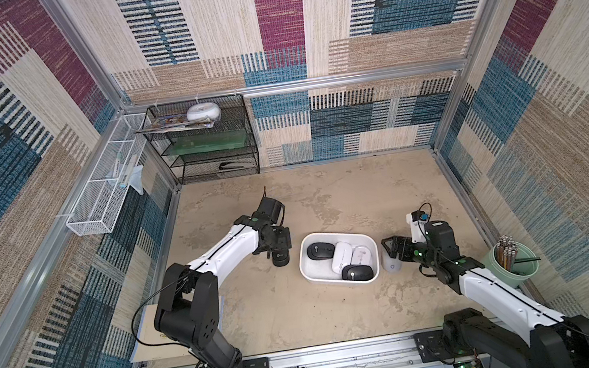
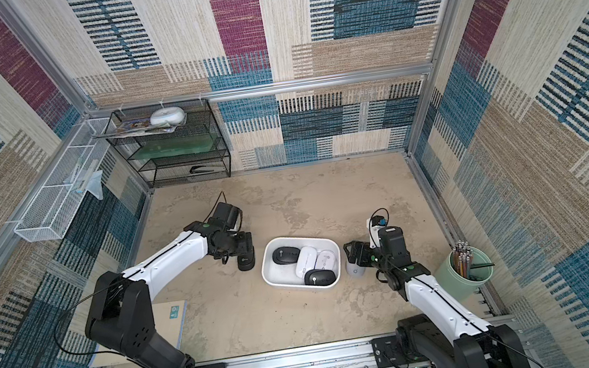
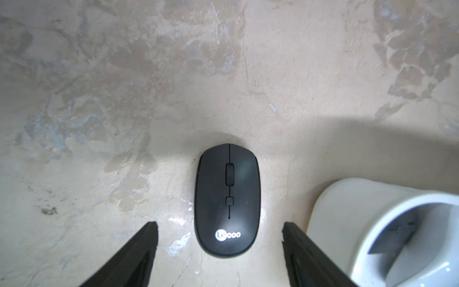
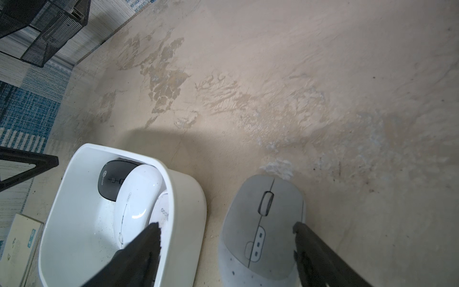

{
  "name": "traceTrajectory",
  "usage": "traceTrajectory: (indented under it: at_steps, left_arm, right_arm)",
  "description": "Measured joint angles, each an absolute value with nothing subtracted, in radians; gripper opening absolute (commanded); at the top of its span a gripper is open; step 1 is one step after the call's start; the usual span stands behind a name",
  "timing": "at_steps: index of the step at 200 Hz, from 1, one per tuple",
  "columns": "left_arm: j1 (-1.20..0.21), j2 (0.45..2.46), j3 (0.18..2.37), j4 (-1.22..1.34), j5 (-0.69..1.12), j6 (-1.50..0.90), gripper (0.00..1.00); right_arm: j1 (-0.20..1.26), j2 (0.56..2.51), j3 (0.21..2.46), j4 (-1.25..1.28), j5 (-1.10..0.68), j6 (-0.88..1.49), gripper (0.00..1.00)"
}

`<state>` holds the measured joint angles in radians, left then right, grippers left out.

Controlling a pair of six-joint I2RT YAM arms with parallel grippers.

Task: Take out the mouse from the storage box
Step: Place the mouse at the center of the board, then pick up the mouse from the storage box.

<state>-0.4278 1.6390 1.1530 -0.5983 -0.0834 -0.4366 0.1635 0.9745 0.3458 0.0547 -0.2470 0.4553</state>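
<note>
1. Mottled beige tabletop (image 1: 326, 204) carries the white storage box (image 1: 317, 271), with two black and two white mice (image 1: 319, 251) inside.
2. Left gripper (image 3: 219, 225) stands wide, straddling a black mouse (image 3: 227, 198) that lies on the table beside the box, clear of both fingers.
3. Right gripper (image 4: 225, 225) gapes wide above a grey mouse (image 4: 263, 223) lying just outside the box.

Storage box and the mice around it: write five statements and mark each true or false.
1. The storage box holds four mice, two black and two white. True.
2. A black mouse lies on the table outside the box. True.
3. The left jaws are clamped on that black mouse. False: they stand open on either side of it, with gaps.
4. The grey mouse lies inside the box. False: it lies on the table beside the box.
5. The right jaws hold a white mouse. False: they are open and hold nothing.
</note>
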Motion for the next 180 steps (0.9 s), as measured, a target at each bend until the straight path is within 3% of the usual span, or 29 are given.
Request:
traceTrajectory:
  at_steps: [29,63,105,180]
  left_arm:
    - [-0.500,1.533,1.119,-0.595,-0.106,-0.445,0.87]
    - [-0.696,1.485,1.149,-0.587,-0.089,-0.449,0.90]
    - [-0.831,1.641,1.268,-0.577,-0.048,-0.447,0.90]
    - [-0.923,1.868,1.444,-0.601,-0.002,-0.416,0.85]
  right_arm:
    - [0.175,0.973,0.346,0.049,-0.234,0.456,0.87]
    - [0.219,0.978,0.360,0.046,-0.203,0.463,0.87]
    - [0.281,0.979,0.414,0.005,-0.157,0.472,0.87]
    - [0.320,0.896,0.442,-0.083,-0.109,0.476,0.88]
